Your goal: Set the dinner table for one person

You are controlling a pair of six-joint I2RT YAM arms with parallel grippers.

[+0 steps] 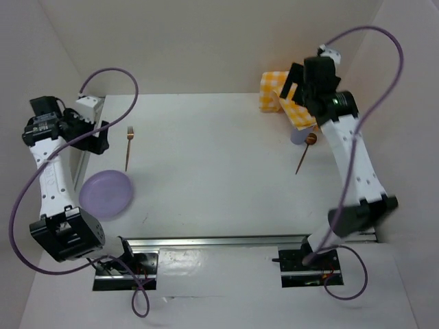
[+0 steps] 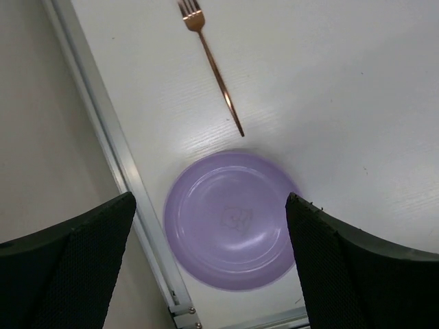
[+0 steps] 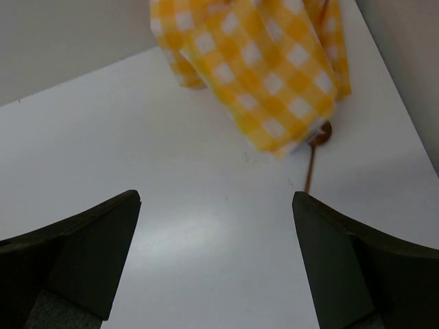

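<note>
Top external view: the dinner table looks barely set to me. Purple plate and fork lie apart at the left, spoon and checked cloth far right. Left gripper and right gripper gape wide, holding nothing.

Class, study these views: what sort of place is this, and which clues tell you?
Most likely a robotics test booth, not a dining room: white walls box in the dinner table, two robot arms stand at its metal rail, and a purple plate and fork serve as props.
</note>
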